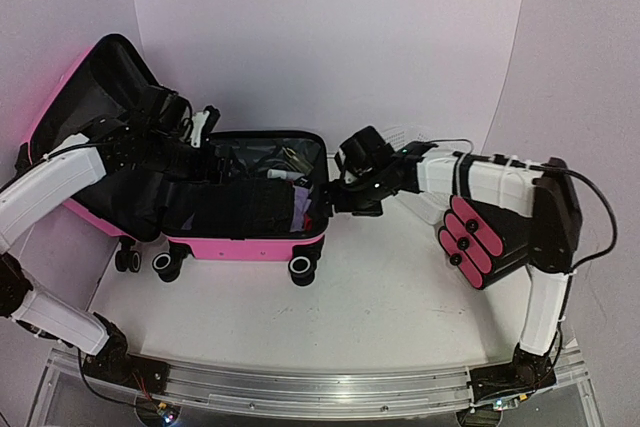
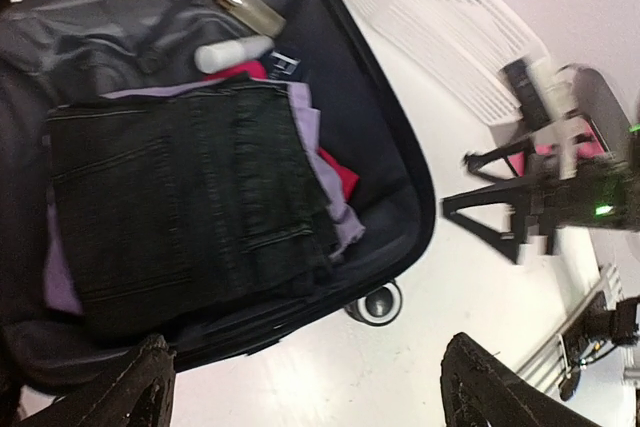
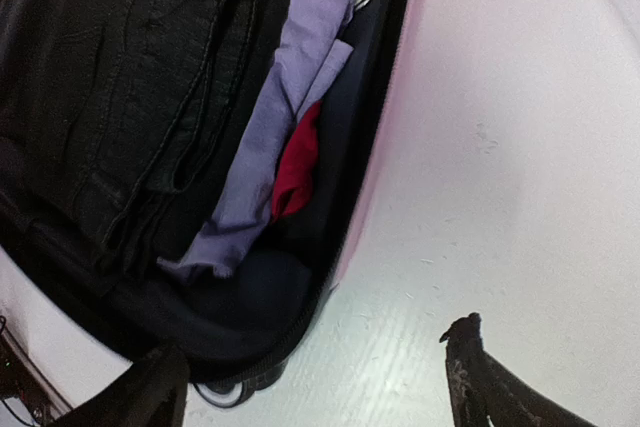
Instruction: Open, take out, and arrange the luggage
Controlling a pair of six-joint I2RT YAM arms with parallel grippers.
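The luggage [image 1: 245,239] sits open on the left side of the table [image 1: 400,312]. Its lid leans up on the left and the base faces you, so I'd say you're on the take-out step.

Your left gripper [image 2: 308,347] hangs over the near rim with its jaws spread wide and nothing in them. The right gripper [image 3: 318,342] is the same, gaping and empty at the case's right-hand edge.

Go for the folded black jeans [image 2: 180,207] first, since they're on top of everything. Pinch them at a thick folded edge, not the flat middle, or you'll probably just drag one layer. A lilac top [image 3: 290,77] and something red [image 3: 295,162] are tucked underneath and could ride up with them, so lift slowly. Leave the white bottle [image 2: 232,52] and the gold-capped bottle [image 2: 245,5] at the back for later; they look likely to roll.

The tabletop is smooth, white and a bit glossy, so the case may scoot on its wheels if you tug sideways. It's a plain white backdrop [image 1: 330,27] all round. A white mesh basket [image 2: 450,27] sits behind the right arm, and a stack of black cases with pink ends [image 1: 470,239] is to the right.
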